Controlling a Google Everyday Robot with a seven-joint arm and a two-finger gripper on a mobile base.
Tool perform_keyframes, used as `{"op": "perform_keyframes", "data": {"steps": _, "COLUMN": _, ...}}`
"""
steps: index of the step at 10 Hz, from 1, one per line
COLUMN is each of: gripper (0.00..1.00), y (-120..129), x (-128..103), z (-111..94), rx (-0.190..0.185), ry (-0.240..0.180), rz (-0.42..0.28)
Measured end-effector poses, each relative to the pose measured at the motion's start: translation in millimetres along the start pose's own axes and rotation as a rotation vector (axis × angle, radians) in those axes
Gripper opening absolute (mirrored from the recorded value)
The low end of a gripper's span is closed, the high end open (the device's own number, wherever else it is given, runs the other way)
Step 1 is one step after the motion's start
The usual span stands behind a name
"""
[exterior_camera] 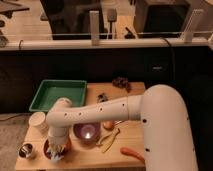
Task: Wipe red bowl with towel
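Note:
The red bowl sits at the front left of the wooden table. My gripper points straight down into the bowl, at the end of my white arm, which reaches in from the right. A pale, bluish-white bunch that looks like the towel lies under the gripper's tip inside the bowl. The gripper covers most of the bowl's inside.
A purple bowl stands right of the red bowl. A metal cup and a white paper cup stand to the left. A green tray is at the back left. A banana peel, a carrot and dark grapes lie to the right.

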Motion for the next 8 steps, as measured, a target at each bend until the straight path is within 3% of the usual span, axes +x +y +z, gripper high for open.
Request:
{"op": "perform_keyframes", "data": {"steps": 3, "gripper": 0.0, "y": 12.9, "x": -0.1, "z": -3.8, "rx": -0.04, "ry": 0.01, "rz": 0.037}}
{"op": "perform_keyframes", "data": {"steps": 8, "gripper": 0.0, "y": 12.3, "x": -0.5, "z": -3.6, "rx": -0.04, "ry": 0.011, "rz": 0.036}}
